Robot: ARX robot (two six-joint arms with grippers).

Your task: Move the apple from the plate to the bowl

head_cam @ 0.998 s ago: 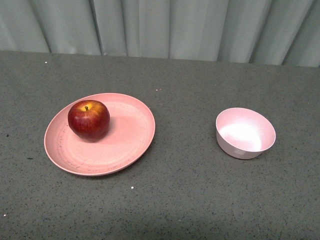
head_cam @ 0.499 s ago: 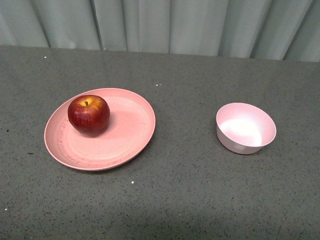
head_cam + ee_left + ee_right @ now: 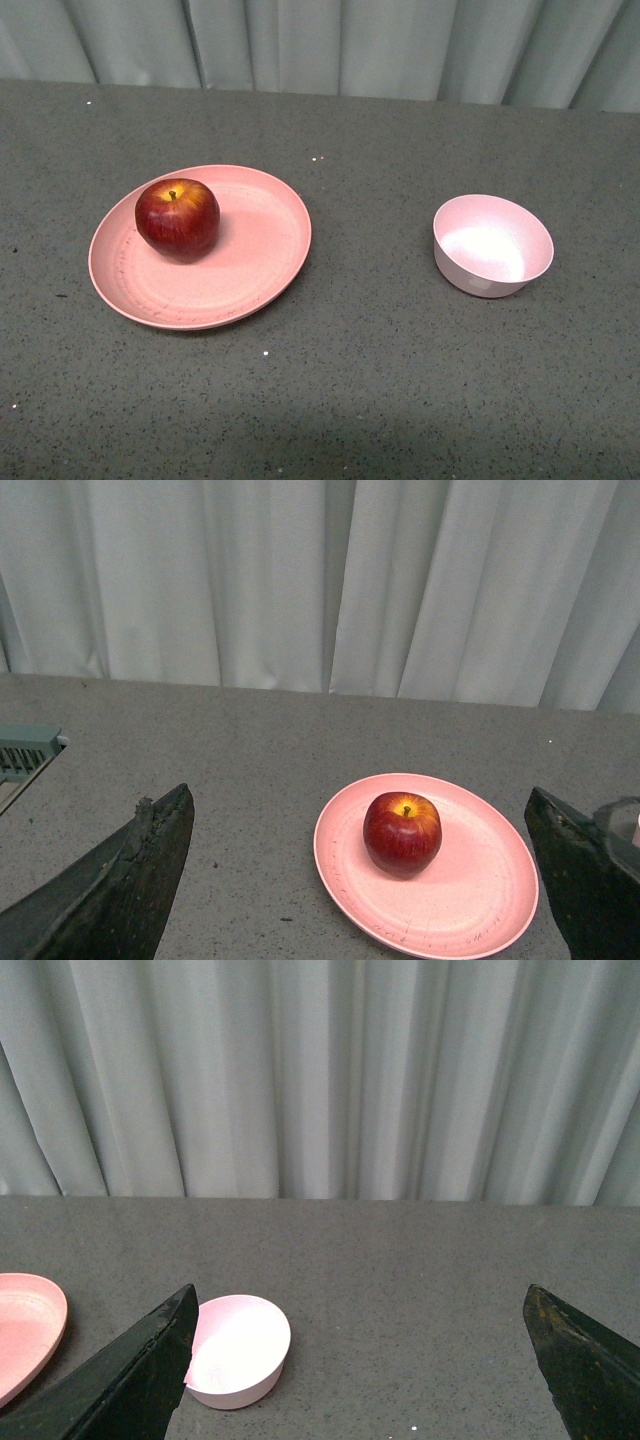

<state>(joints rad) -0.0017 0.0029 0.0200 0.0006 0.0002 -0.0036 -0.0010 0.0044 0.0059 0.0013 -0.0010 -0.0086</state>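
The red apple (image 3: 177, 218) sits stem up on the pink plate (image 3: 250, 270), on the plate's left side. The small bowl (image 3: 492, 246) stands well apart from the plate, to its right. The left gripper (image 3: 357, 792) has its 2 fingers spread wide apart. The right gripper (image 3: 359, 1290) is spread wide too.

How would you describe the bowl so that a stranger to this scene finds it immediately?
On the grey table, two pink dishes stand apart. The bowl is the one on the right: small, deep, pale, empty, while the wide flat plate carries an apple.
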